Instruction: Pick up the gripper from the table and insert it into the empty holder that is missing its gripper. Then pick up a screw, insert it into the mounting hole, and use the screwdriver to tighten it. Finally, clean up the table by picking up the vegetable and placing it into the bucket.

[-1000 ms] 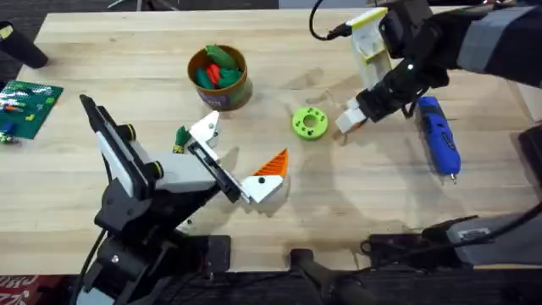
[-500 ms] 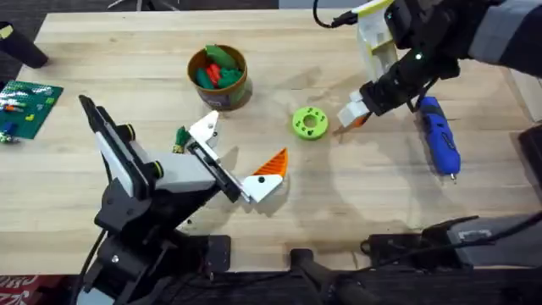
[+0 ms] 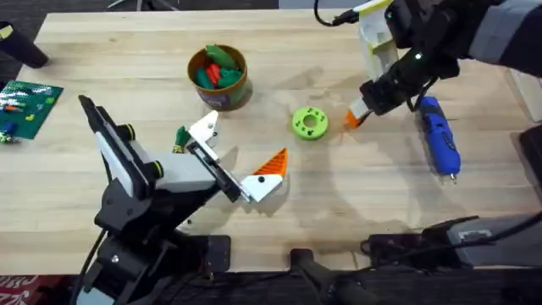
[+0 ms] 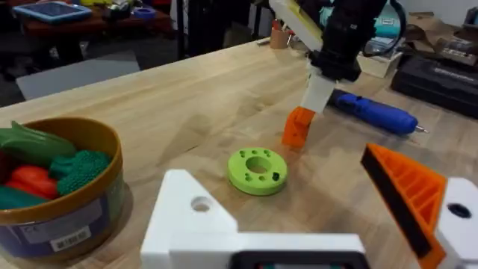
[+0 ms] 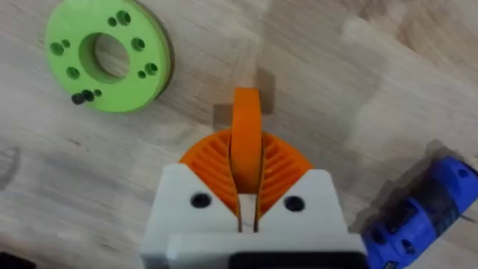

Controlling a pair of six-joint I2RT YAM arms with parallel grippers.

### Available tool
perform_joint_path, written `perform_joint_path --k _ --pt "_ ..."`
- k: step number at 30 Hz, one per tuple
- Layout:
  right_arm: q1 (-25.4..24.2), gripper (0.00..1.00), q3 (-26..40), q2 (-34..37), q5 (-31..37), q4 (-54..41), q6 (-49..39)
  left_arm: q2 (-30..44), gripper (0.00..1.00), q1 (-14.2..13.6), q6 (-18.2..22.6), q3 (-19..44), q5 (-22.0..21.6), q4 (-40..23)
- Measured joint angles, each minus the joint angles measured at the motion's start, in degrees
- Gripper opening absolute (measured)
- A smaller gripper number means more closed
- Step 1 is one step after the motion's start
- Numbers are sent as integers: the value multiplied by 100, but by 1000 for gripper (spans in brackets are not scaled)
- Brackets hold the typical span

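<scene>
Orange-padded spare finger lifted off the table by the right tool.

Over the last second the right tool (image 3: 357, 113) has risen and drifted toward two o'clock, its pads clenched flat on the spare finger (image 5: 246, 138), whose orange tip (image 4: 298, 126) now points down just above the wood, beside the green disc (image 3: 310, 122) at its nine o'clock. The white end has tipped up, so the piece hangs nearly upright. That suggests the pick-up is done and the carry to the empty holder comes next. The left tool (image 3: 239, 174) has not moved; it lies over the table with one white finger (image 4: 196, 217) and one orange pad (image 4: 407, 194) well apart, released. Screwdriver (image 3: 439, 135) lies at three o'clock of the right tool, untouched; the bucket (image 3: 219, 76) already holds vegetables.
</scene>
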Motion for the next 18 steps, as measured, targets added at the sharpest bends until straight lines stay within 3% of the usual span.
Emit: perform_joint_path --k 3,12,18 --pt "0 19 7 0 2 23 -8 0 991 0 0 0 -26 0" --pt "0 18 307 0 -10 -342 -6 0 991 0 0 0 -46 -2" --pt "0 18 1458 -15 -339 -1149 -6 0 991 0 0 0 -52 -2"
